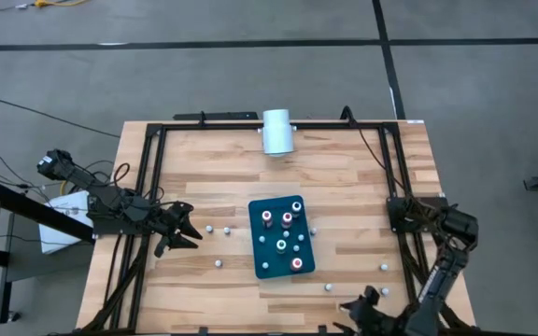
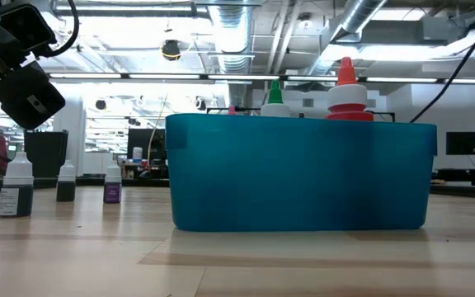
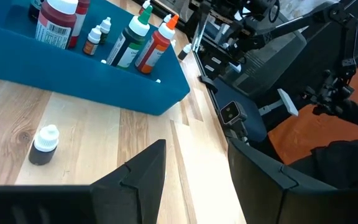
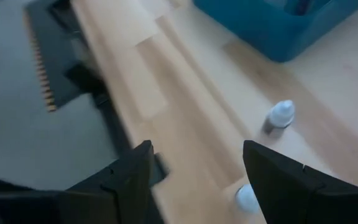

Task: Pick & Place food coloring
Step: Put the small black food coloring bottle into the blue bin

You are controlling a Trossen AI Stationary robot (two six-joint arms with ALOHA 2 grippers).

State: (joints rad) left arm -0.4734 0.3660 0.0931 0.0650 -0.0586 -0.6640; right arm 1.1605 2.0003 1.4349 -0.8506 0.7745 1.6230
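Observation:
The food coloring is a set of small bottles. Several stand in the teal tray (image 1: 261, 259) at the table's middle, among them red-topped (image 1: 297, 264) and green-topped (image 1: 281, 245) ones. Loose small bottles stand on the wood left of the tray (image 1: 209, 229) and near the front right (image 1: 386, 291). My left gripper (image 1: 192, 227) is open and empty, left of the tray, near the left loose bottles; one bottle (image 3: 45, 144) shows ahead of it. My right gripper (image 1: 361, 299) is open and empty at the front right; two loose bottles (image 4: 280, 116) show ahead of it.
A large white cylinder (image 1: 276, 131) lies at the table's far edge. A black frame rail (image 1: 152, 177) runs along the table's sides and back. In the low view, three loose bottles (image 2: 66, 181) stand left of the tray (image 2: 299, 173). Bare wood lies between the tray and the cylinder.

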